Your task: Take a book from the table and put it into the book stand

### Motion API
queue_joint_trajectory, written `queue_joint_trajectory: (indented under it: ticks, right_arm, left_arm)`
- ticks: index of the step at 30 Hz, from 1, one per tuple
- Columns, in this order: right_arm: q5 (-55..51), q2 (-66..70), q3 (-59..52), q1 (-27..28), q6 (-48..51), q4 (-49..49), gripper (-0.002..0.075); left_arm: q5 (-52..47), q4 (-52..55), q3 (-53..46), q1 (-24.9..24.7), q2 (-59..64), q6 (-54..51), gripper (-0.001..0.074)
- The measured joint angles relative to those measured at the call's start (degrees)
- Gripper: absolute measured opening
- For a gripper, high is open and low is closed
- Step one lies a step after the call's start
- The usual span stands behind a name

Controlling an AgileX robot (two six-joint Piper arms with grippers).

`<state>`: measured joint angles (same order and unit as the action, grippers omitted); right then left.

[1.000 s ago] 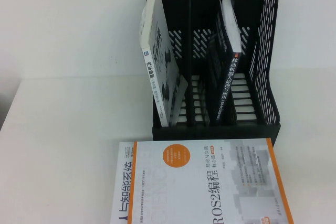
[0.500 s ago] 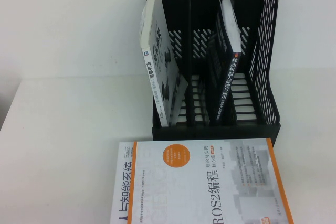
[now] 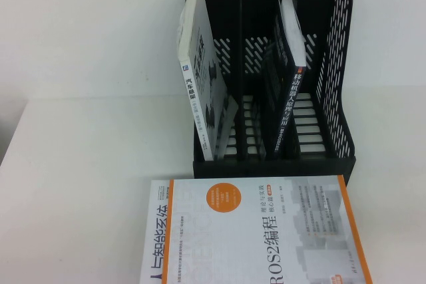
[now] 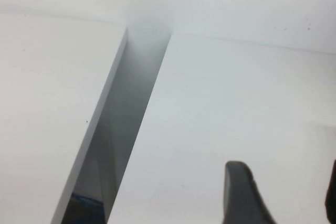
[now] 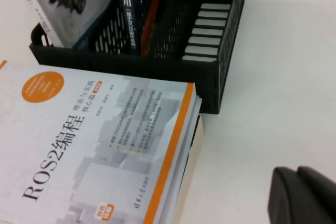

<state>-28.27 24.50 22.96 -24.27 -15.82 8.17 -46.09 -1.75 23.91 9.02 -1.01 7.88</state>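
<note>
The book (image 3: 200, 91), white with a black title and grey car-part pictures, stands leaning in the left slot of the black book stand (image 3: 333, 64) at the back of the white table (image 3: 80, 164). It also shows in the right wrist view (image 5: 63, 3), with the stand (image 5: 157, 66) around it. Neither gripper shows in the high view. In the left wrist view my left gripper (image 4: 283, 198) is open and empty over bare white table. In the right wrist view my right gripper (image 5: 296, 182) is shut and empty, above the table beside the stand's right front corner.
A dark-spined book (image 3: 286, 91) leans in the stand's middle slot. The orange-edged white ROS2 book (image 3: 253, 231) lies flat in front of the stand, also in the right wrist view (image 5: 89, 156). A dark gap (image 4: 121, 129) runs between two white surfaces to the left of the left gripper.
</note>
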Motion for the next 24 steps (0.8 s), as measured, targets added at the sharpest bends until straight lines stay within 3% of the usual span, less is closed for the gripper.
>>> queue_joint_trajectory:
  ticks: [12, 19, 24]
  right_arm:
    - [0.0, 0.0, 0.0, 0.0, 0.0, -0.1, 0.0005]
    - [0.0, 0.0, 0.0, 0.0, 0.0, -0.1, 0.0005]
    - [0.0, 0.0, 0.0, 0.0, 0.0, -0.1, 0.0005]
  left_arm:
    - [3.7, 1.7, -2.0, -1.7, 0.0, -1.4, 0.0295]
    - [21.2, 1.7, -10.9, -8.9, 0.0, -5.0, 0.0271]
    - [31.1, 1.7, -18.3, -10.0, 0.0, -5.0, 0.027]
